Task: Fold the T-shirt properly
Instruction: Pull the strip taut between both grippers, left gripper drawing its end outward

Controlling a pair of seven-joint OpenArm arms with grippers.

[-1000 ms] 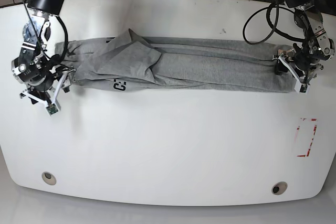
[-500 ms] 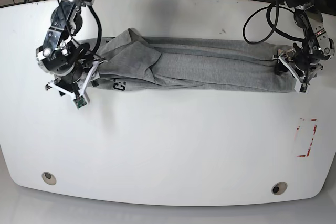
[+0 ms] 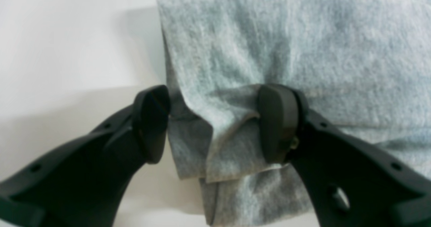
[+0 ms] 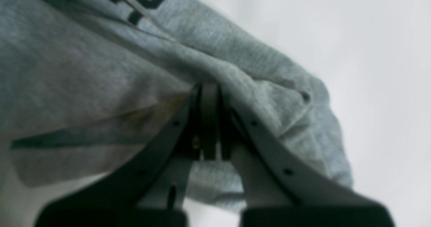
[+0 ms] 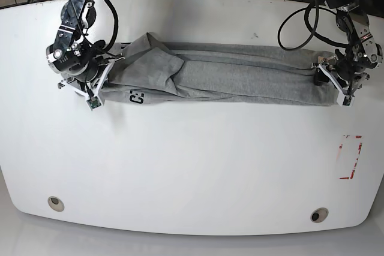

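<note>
T-shirt [image 5: 228,79], light heather-grey cotton, short-sleeved, black block lettering: lies on the white oval table [image 5: 192,166] as a long narrow band running across the far half, already folded lengthwise. One flap is turned over near the base view's left, with a scrap of black print showing at the near edge.

Right gripper [image 4: 210,119], black two-fingered claw: at the band's left end in the base view. Jaws pressed together on a ridge of grey cloth, judged a firm pinch so that this end can be lifted and carried as one layer stack.

Left gripper [image 3: 215,126], same pattern: at the opposite end of the band. Fingers stand apart, straddling the doubled corner of cloth; one pad [image 3: 276,126] touches a fold, the other sits just beside the cloth edge. Not clamped. Judged to be placed for pinning or taking this end while the other end is brought over.

Stage: lengthwise folds done; crosswise fold not yet made.
</note>
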